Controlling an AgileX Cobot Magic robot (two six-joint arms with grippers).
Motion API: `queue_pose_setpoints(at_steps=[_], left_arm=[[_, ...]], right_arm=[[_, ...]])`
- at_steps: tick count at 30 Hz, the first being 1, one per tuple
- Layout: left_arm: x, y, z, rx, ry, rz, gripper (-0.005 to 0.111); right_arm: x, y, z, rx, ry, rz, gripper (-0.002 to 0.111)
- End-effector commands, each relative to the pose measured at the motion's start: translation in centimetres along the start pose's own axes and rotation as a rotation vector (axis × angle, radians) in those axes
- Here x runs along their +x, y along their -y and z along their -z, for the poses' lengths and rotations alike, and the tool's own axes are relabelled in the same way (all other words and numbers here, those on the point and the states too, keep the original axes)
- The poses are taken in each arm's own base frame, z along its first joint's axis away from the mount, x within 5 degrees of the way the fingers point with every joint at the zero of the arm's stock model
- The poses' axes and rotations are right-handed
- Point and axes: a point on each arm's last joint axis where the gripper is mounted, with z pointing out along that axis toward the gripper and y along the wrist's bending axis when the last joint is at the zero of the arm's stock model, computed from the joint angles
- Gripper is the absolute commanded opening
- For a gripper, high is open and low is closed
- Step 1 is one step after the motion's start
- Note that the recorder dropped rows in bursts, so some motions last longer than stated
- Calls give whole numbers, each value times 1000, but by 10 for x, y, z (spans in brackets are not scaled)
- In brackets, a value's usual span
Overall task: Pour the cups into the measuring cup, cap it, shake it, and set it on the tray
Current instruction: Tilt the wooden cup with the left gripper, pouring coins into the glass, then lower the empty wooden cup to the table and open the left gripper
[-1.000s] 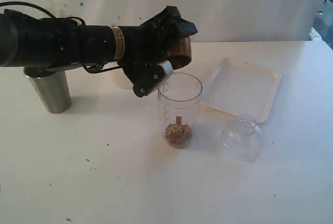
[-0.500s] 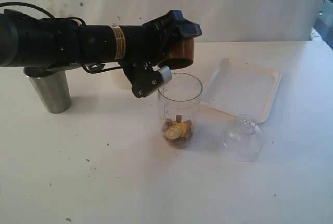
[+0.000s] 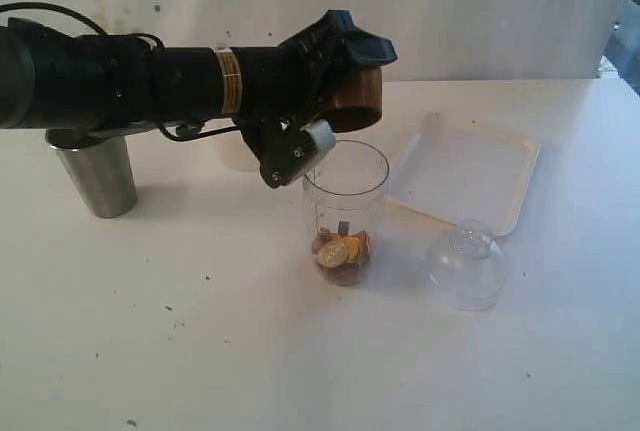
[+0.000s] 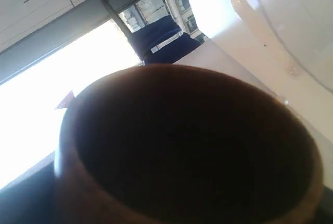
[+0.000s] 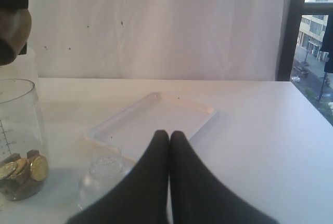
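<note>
Wooden cup [image 3: 362, 101]: your left hand [image 3: 335, 91] grips it, tilted above the measuring cup [image 3: 346, 213].
Right hand [image 5: 169, 136]: closed, empty.
Measuring cup: gold pieces inside.

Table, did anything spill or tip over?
Nothing spilled. The gold and brown pieces sit inside the tall clear measuring cup. Only the round brown wooden cup is tipped, held above it by the left tool.

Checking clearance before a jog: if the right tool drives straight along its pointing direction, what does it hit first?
Likely the tray, lying just past the shut right tool; the clear lid sits off to one side. Depth is unclear.
</note>
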Motion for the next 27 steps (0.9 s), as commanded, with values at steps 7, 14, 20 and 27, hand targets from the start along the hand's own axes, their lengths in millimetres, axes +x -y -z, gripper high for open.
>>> queue_pose_setpoints(at_steps=[7,14,20,27], left_arm=[[19,-18,10,-167,-73,834,0],[44,-13,29,-254,-67,1458,0],[52,12,51,-301,-46,1764,0],[41,47,83,-336,-109,1936,0]], right_arm=[[0,0,0,4,3,-5,0],[0,0,0,4,3,-5,0],[0,0,0,4,3,-5,0],[0,0,0,4,3,-5,0]])
